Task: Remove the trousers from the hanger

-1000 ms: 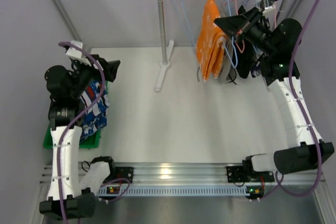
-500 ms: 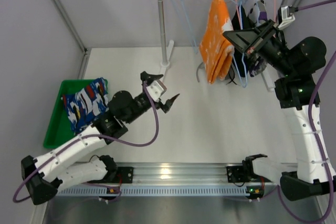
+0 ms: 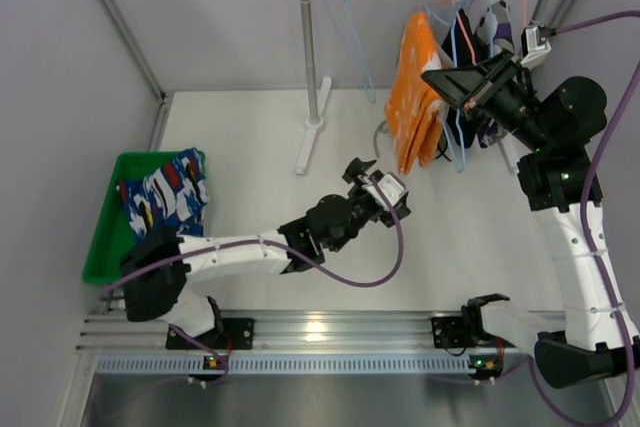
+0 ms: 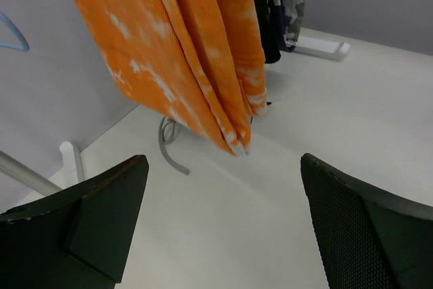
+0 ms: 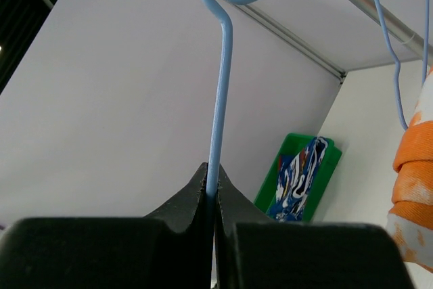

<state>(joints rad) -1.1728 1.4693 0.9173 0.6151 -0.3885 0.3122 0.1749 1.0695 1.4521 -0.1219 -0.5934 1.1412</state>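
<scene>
Orange trousers [image 3: 415, 97] hang folded over a light blue hanger [image 5: 218, 99] on the rack at the back right. My right gripper [image 3: 432, 77] is shut on that hanger's wire just below its hook, and the right wrist view shows the fingertips [image 5: 211, 175] pinching it. My left gripper [image 3: 390, 185] stretches over the table middle, open and empty, a short way in front of the orange trousers [image 4: 183, 52] and below their hem. Its fingers [image 4: 101, 221] stand wide apart. Blue white-patterned trousers [image 3: 165, 197] lie in the green bin [image 3: 98, 252].
The rack's upright pole [image 3: 310, 47] and foot [image 3: 308, 147] stand at back centre. Empty wire hangers [image 3: 345, 7] dangle from the rail. A dark camouflage garment [image 4: 281, 5] hangs behind the orange one. A grey curved piece [image 4: 166, 150] lies on the table under the trousers.
My left arm swung from over the green bin across the table towards the orange trousers, gripper open throughout. The right gripper kept hold of the hanger, shifting it slightly right.
</scene>
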